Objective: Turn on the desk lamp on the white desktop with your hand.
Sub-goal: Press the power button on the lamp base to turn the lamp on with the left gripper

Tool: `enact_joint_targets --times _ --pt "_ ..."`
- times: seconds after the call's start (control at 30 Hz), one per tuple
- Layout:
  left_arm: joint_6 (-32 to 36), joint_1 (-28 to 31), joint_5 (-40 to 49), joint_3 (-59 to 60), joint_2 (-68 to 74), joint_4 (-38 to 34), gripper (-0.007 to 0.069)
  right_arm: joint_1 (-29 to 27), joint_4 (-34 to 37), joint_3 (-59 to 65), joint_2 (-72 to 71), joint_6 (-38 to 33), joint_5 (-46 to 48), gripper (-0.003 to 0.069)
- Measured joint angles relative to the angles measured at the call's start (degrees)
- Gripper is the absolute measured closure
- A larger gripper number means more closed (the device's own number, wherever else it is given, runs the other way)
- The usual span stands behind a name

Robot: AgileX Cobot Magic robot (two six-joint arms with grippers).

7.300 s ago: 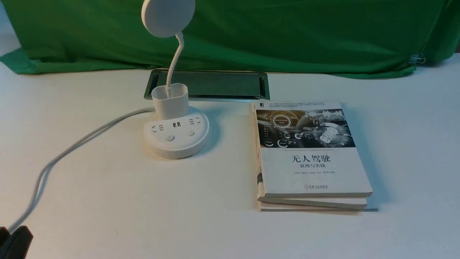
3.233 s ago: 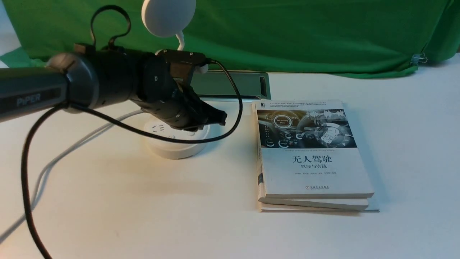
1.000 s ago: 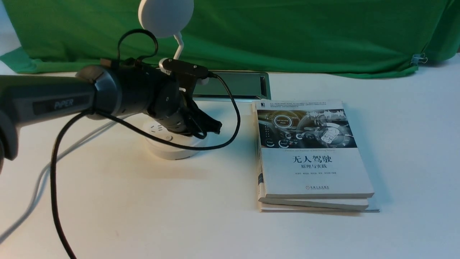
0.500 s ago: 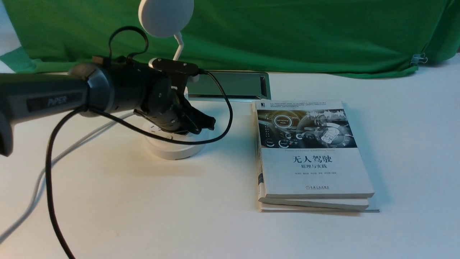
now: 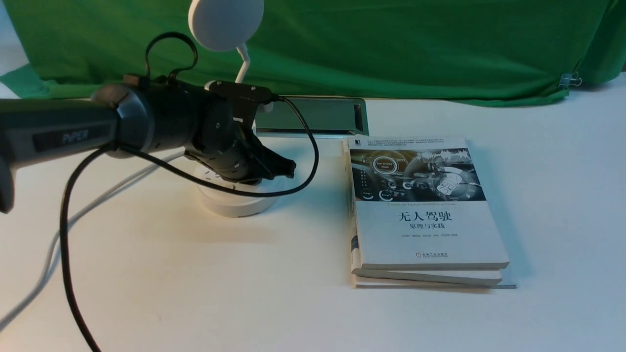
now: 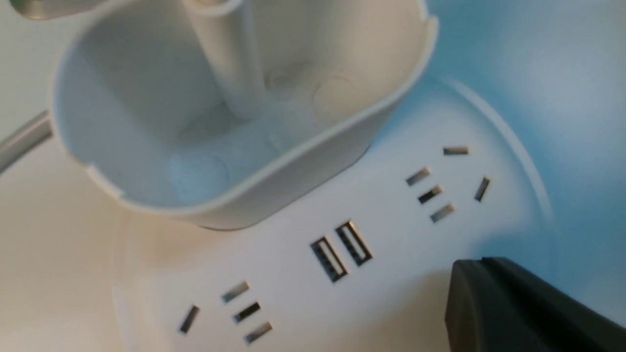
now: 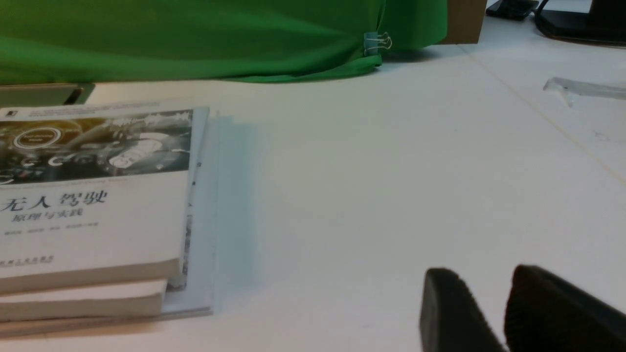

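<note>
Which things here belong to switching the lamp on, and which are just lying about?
Job: desk lamp, left gripper, white desktop.
Lying about: stacked books, green cloth, cable hatch, binder clip, right gripper.

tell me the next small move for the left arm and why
Probably ease the left fingers straight down a touch: they hang close over the lamp base beside a socket, any button beneath is hidden, and the lamp head shows no glow.
</note>
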Motion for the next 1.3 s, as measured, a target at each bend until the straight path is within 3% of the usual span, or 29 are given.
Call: enact_joint_targets --times 0.53,1.3 --pt "0.8 0.0 -1.1 -1.5 1.8 0.2 0.0624 0.0 0.0 0.0 0.0 0.0 -0.1 0.0418" --pt "0.8 0.0 4.2 -1.2 -0.1 -1.5 0.0624 0.0 0.0 0.0 0.0 0.0 -0.1 0.0418"
